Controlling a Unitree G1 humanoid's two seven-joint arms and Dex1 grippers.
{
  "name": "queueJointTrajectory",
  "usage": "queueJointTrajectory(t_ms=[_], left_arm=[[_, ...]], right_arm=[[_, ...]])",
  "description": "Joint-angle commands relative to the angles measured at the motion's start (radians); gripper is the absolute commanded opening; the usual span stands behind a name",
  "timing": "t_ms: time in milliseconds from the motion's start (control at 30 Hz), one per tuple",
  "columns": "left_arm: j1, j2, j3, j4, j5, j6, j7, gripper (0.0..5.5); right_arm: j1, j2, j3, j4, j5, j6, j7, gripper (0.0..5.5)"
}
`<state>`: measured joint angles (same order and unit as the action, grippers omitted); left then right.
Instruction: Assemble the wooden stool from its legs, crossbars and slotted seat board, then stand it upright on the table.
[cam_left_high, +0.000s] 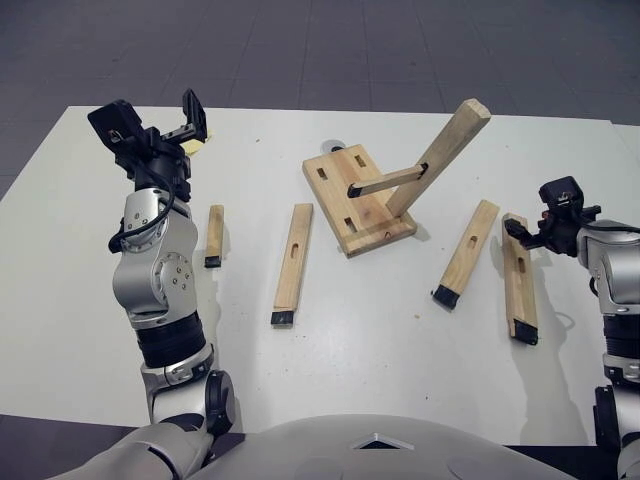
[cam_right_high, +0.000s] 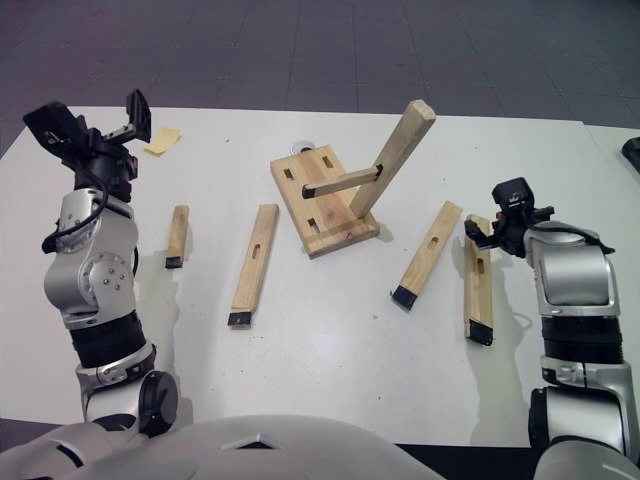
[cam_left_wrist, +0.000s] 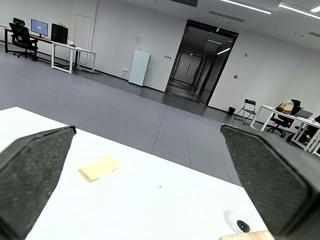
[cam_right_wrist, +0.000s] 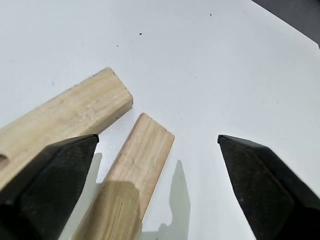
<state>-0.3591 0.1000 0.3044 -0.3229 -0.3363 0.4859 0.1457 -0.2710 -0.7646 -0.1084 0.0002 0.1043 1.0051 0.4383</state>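
White table (cam_left_high: 350, 380) is holding the board (cam_left_high: 345, 205) at 12 o'clock, one leg (cam_left_high: 445, 150) standing in it. Left gripper (cam_left_high: 190, 128) is gaping at 10 o'clock, right gripper (cam_right_high: 482, 235) gaping over a stick (cam_left_high: 520, 285) at 3.

The left arm (cam_left_high: 152, 275) and the right arm (cam_right_high: 572, 290) have rounded silver-grey shells with black ribbed rings. A black cable (cam_left_high: 120, 232) loops on the left one. The left gripper (cam_left_wrist: 147, 129) and the right gripper (cam_right_wrist: 157, 139) are black.

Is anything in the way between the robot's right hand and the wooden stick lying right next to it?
No, nothing visible is in the way. The right gripper sits open at the far end of the rightmost wooden stick. Another leg lies beside that stick, not touching it and not between the two.
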Motion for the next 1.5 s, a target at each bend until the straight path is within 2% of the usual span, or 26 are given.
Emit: queueJointTrajectory(t_ms=[33,67,133,467,633,767,967,1200,1400,1500], left_arm=[[0.01,0.003,-0.001,0.006,0.009,0.022,0.01,5.4],[0.01,0.002,-0.001,0.005,0.009,0.027,0.011,5.4],[0.009,0.003,0.001,0.005,0.007,0.035,0.014,5.4],[-0.002,-0.001,0.014,0.002,0.001,0.078,0.04,5.4],[-0.005,-0.008,0.013,0.01,0.0,0.087,0.05,5.4],[-0.005,-0.011,0.009,0.013,0.003,0.093,0.054,5.4],[-0.001,-0.012,0.008,0.019,0.004,0.093,0.053,5.4],[-0.013,0.001,0.048,0.019,-0.057,0.1,0.017,5.4],[-0.046,0.045,0.099,-0.084,-0.296,0.149,-0.127,5.4],[-0.122,0.077,0.089,-0.171,-0.499,0.236,-0.173,5.4]], right_arm=[[0.046,-0.015,0.004,0.008,0.016,0.059,0.03,5.31],[0.052,-0.014,0.003,0.018,0.024,0.076,0.04,5.38],[0.057,-0.009,-0.004,0.035,0.036,0.11,0.054,5.13],[0.015,0.0,0.014,0.079,0.073,0.197,0.078,3.64],[-0.014,-0.005,0.041,0.107,0.078,0.221,0.08,2.7],[-0.034,-0.004,0.044,0.131,0.086,0.243,0.08,2.2],[-0.054,-0.007,0.018,0.154,0.087,0.19,0.077,2.14],[-0.075,-0.025,-0.128,0.048,0.145,-0.095,0.131,2.14],[-0.213,-0.04,-0.309,-0.001,0.259,-0.305,0.184,2.12],[-0.306,-0.033,-0.349,-0.067,0.321,-0.371,0.187,2.12]])
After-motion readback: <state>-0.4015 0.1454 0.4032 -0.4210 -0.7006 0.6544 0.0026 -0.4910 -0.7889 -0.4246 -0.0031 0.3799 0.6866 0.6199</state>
